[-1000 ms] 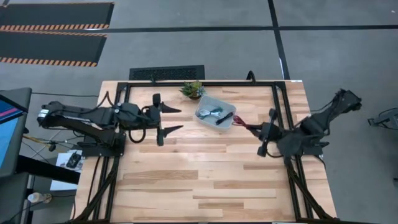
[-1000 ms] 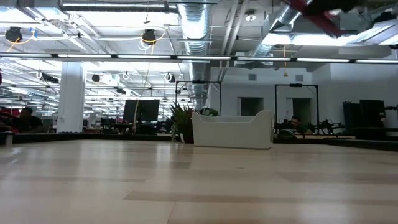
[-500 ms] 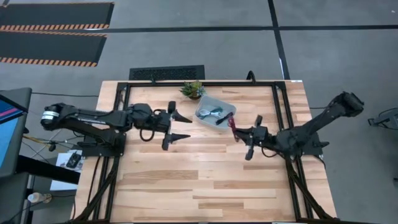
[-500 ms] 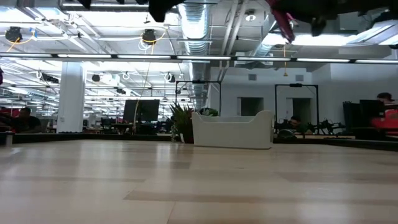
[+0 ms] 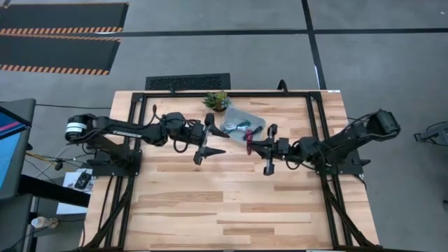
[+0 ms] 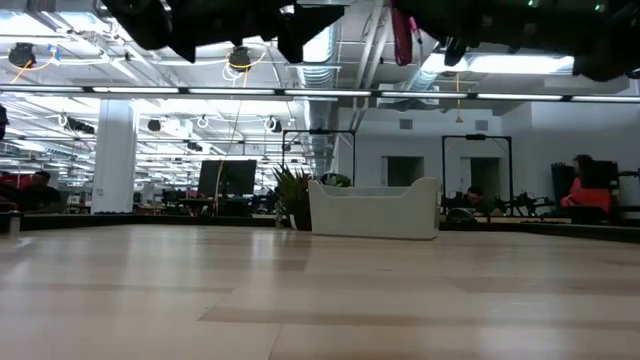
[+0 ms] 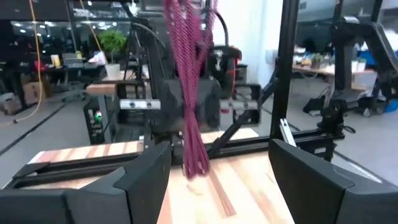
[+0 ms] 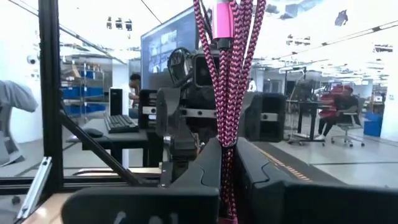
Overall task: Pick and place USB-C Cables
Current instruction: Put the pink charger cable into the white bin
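Note:
My right gripper (image 5: 256, 143) is shut on a maroon-red braided USB-C cable bundle (image 5: 248, 139) in the air over the table's middle, just beside a white bin (image 5: 225, 120). The bundle also shows in the low view (image 6: 403, 35) and the left wrist view (image 7: 189, 93). My left gripper (image 5: 217, 137) is open and faces the bundle from the table's left, its fingers (image 7: 143, 180) short of it on either side. Teal, white and dark cables (image 5: 243, 127) lie in the bin. My right gripper pinches the maroon-red bundle between its two fingers (image 8: 208, 168), at a stretch of the folded strands (image 8: 225, 134). The fingers come level from the table's right and lie across the bundle. The bundle stands upright, reaching past the fingers both ways, clear of the table.
A small green potted plant (image 5: 217, 100) stands at the table's far edge, just behind the bin. The black frame rails (image 5: 315, 119) run along the table's sides and far edge. Bare wooden table (image 5: 231, 203) lies toward the near edge. People sit in the room beyond.
My right gripper has carried the maroon-red bundle toward the table's left, staying shut on it. My left gripper has moved toward the table's right, staying open, until the two grippers face each other near the bin.

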You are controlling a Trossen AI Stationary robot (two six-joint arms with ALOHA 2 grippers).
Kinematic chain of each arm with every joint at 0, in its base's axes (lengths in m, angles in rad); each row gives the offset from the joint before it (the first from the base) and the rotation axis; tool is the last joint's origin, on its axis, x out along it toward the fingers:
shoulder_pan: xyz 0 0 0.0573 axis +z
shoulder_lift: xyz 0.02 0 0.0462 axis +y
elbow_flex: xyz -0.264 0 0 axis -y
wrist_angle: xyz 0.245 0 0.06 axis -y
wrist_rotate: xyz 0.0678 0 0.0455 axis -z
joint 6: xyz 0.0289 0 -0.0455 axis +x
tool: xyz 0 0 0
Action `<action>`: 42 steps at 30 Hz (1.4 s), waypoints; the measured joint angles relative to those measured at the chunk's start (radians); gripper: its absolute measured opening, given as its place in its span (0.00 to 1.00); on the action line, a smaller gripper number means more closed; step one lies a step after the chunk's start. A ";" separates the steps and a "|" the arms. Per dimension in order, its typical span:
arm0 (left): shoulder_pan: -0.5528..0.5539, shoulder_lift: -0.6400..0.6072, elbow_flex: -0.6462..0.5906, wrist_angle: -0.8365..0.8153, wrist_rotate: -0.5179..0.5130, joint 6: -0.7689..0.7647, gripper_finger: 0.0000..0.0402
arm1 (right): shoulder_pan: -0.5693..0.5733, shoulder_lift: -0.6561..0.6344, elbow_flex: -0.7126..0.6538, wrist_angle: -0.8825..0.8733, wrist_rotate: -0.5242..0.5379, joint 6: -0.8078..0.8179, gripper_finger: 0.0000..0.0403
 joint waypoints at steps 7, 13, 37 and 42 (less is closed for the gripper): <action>0.046 0.079 0.000 0.120 0.067 -0.033 0.65 | -0.035 0.170 0.000 0.231 -0.064 0.025 0.06; 0.074 0.120 0.000 0.154 0.070 -0.069 0.65 | -0.067 0.287 0.005 0.302 -0.078 0.109 0.06; 0.075 0.195 0.026 0.164 0.163 -0.118 0.46 | -0.086 0.481 0.119 0.330 -0.108 0.193 0.07; 0.074 0.195 0.026 0.163 0.153 -0.117 0.24 | -0.086 0.481 0.119 0.329 -0.109 0.214 0.07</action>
